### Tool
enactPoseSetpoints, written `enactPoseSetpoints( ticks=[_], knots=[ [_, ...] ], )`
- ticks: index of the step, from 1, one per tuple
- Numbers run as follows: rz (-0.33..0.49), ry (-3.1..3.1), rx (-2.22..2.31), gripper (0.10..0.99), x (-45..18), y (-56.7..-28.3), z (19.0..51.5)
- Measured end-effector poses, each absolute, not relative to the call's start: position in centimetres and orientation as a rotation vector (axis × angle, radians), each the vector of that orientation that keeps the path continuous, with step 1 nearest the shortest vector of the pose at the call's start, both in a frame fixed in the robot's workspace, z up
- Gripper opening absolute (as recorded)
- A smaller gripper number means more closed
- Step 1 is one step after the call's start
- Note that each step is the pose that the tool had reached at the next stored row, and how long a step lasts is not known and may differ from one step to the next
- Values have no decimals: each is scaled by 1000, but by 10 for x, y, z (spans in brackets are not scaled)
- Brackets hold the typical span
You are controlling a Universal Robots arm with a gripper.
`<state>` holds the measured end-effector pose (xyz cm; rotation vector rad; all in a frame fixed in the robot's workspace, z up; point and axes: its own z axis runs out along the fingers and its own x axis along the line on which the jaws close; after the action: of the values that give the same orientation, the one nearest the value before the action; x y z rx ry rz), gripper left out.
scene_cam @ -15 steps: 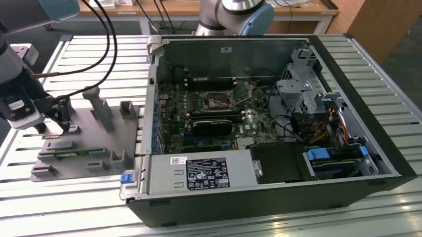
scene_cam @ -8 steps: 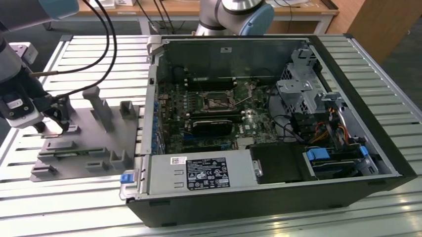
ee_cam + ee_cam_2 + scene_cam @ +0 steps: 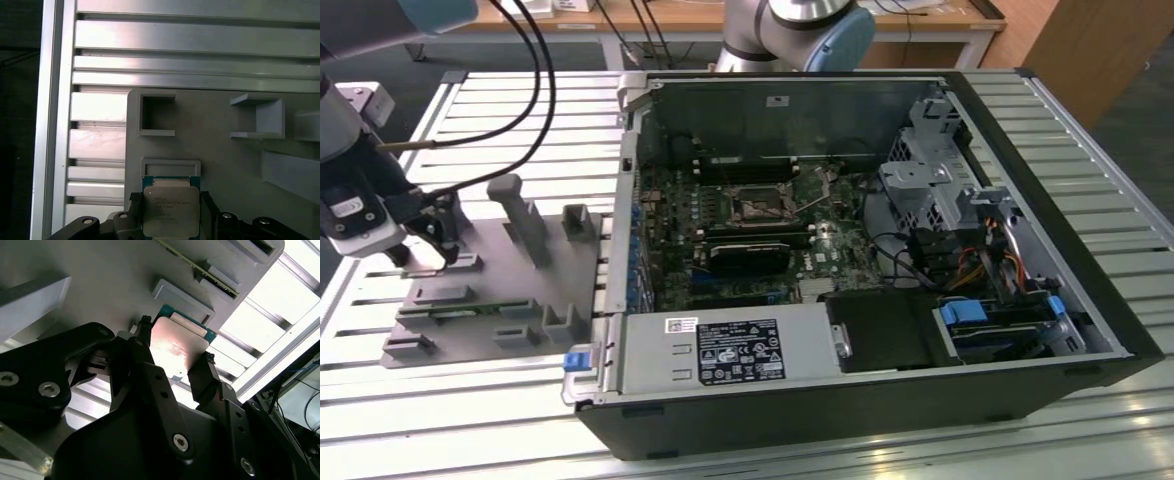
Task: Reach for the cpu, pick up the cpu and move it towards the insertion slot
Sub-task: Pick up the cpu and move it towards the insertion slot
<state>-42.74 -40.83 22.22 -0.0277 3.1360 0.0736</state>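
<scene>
Two fingers (image 3: 145, 347) close on opposite edges of the cpu (image 3: 177, 347), a narrow pinch with the chip between them. In the first wrist view the cpu (image 3: 171, 210) sits low in the frame and its top edge overlaps the grey nest (image 3: 171, 162). It looks lifted clear, though I cannot be sure.

- Far left of the exterior view: gripper (image 3: 424, 250) over the fixture plate (image 3: 494, 285), posts and blocks close around it. A sideways move made too low could knock the chip on a post.
- The grip is on thin edges only. Any jerk could tilt or slide the cpu, and a drop lands it on the plate or between the table slats.
- Upper left: black cables (image 3: 520, 80) hang towards the arm. A long swing right could drag or snag them.
- Centre-left: case wall (image 3: 630, 180) stands between the plate and the board. Crossing too low would clip the chip or a finger on it.
- Centre: slot (image 3: 758, 207), well apart from the gripper, with a thin lever beside it. A tilted or rotated chip arriving here risks the contacts.
- Right: drive wiring (image 3: 961, 265) lies beyond the slot and is only a risk on overshoot.
</scene>
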Motion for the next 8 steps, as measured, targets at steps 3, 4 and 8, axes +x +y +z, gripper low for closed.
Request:
enactPoseSetpoints(
  ticks=[3, 4, 8],
  knots=[
    [74, 3136, -28, 541, -427, -408, 224],
    [74, 3136, -28, 541, -427, -408, 224],
    [74, 3136, -28, 541, -427, -408, 227]
  ],
)
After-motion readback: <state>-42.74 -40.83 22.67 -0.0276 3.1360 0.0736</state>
